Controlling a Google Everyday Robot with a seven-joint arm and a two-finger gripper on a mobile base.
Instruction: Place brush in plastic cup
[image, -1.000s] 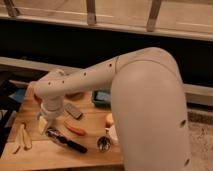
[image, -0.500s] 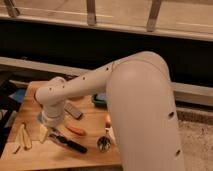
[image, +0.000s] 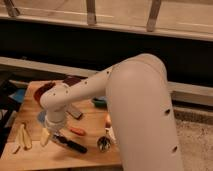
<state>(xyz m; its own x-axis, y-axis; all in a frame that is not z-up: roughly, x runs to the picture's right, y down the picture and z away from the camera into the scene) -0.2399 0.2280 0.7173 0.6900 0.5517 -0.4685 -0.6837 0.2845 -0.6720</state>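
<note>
The brush (image: 74, 145) lies on the wooden table (image: 60, 160), its black handle pointing right and toward the front and its pale head (image: 46, 137) to the left. My gripper (image: 53, 132) hangs from the white wrist right over the head end, fingers open and pointing down, well clear of the brush. Nothing is lifted. A light-blue round shape, the plastic cup (image: 40, 117), peeks out left of the wrist and is mostly hidden by it.
An orange carrot (image: 77, 131) lies just behind the brush handle. A shiny metal cup (image: 103, 144) stands to the right, a dark block (image: 75, 112) and a teal dish (image: 100, 101) behind. Yellow banana-like pieces (image: 22, 138) lie at the left. My bulky arm (image: 142, 115) covers the table's right side.
The wrist and gripper have sunk a little toward the brush's head end, and the big arm has swung in closer. The brush and the other objects have not moved.
</note>
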